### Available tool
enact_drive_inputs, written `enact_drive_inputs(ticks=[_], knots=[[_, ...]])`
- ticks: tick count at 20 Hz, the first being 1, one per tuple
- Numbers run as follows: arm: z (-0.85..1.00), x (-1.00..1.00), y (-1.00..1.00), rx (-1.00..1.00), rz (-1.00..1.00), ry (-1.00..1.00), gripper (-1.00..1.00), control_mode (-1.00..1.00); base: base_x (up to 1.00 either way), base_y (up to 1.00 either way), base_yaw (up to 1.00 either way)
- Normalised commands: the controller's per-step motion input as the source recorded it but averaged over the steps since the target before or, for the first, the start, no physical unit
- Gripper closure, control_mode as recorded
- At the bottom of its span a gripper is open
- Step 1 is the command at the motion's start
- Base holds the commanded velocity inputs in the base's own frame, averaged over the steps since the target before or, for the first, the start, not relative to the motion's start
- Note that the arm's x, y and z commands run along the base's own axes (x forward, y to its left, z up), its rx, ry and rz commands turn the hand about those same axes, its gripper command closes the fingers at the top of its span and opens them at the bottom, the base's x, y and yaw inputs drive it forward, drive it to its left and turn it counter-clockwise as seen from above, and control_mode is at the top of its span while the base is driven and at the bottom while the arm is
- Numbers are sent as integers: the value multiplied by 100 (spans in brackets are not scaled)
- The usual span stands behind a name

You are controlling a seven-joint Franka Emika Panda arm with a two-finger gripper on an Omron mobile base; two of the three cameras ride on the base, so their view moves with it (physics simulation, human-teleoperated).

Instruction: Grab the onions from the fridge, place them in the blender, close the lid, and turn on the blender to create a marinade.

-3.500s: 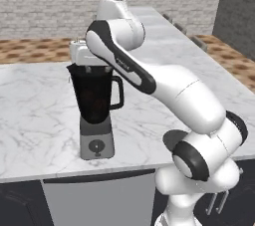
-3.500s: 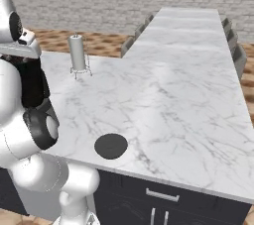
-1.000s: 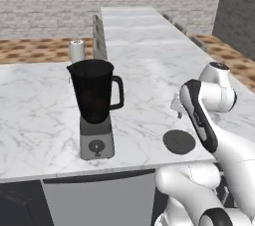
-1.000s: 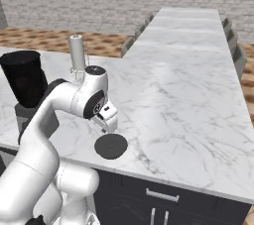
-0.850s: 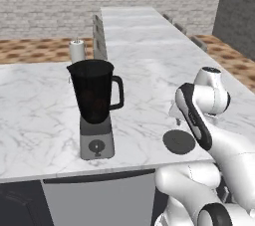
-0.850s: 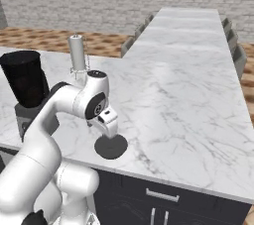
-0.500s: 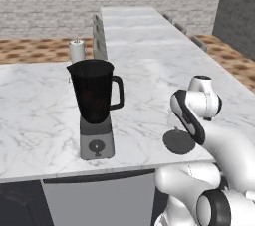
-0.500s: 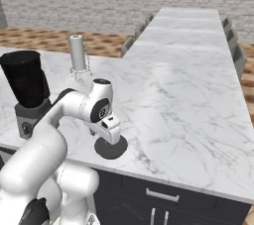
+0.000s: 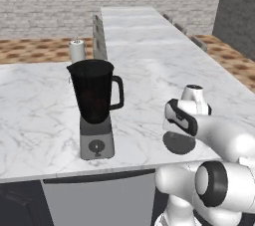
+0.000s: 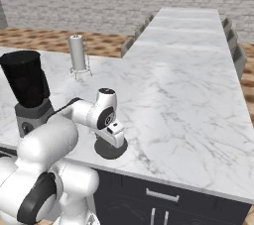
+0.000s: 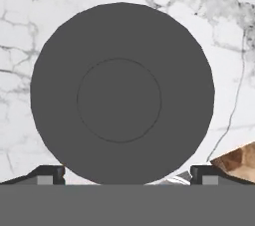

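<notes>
The blender (image 9: 95, 101) stands on the marble counter, a dark open-topped jar on a grey base with a dial (image 9: 96, 146); it also shows at the left as the blender (image 10: 28, 88). The lid (image 11: 122, 93), a round flat black cap, lies on the counter near its front edge, right of the blender. My gripper (image 11: 127, 176) hangs straight above it, open, one fingertip (image 11: 47, 174) at each side of the lid's rim. From the base views the gripper (image 10: 118, 142) sits low over the lid (image 10: 110, 149), as does the gripper (image 9: 173, 133) over the lid (image 9: 180, 143). The onions are hidden and the fridge is out of view.
A small white cylinder on a stand (image 10: 78, 53) is at the back of the counter behind the blender. The counter's front edge (image 10: 163, 183) runs just below the lid, with dark cabinet drawers under it. Chair backs line the counter's long far arm.
The arm has swung from above the blender jar over to the lid. Over the last second the hand came down closer to the lid. Blender and lid have not moved.
</notes>
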Motion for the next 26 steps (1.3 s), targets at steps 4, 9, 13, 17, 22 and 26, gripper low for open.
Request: enact_drive_inputs(ticks=[4, 9, 13, 17, 22, 26], knots=[[-34, 25, -7, 0, 0, 5, -100, -100, 0, 0, 0], [-46, 2, -8, 0, 0, 3, -100, -100, 0, 0, 0], [-21, 21, -4, 0, 0, 0, -100, -100, 0, 0, 0], [-3, 41, 0, 0, 0, 0, -100, -100, 0, 0, 0], [-33, 17, 0, -1, 0, -1, -100, -100, 0, 0, 0], [-60, 0, -2, -3, 0, -13, -100, -100, 0, 0, 0]])
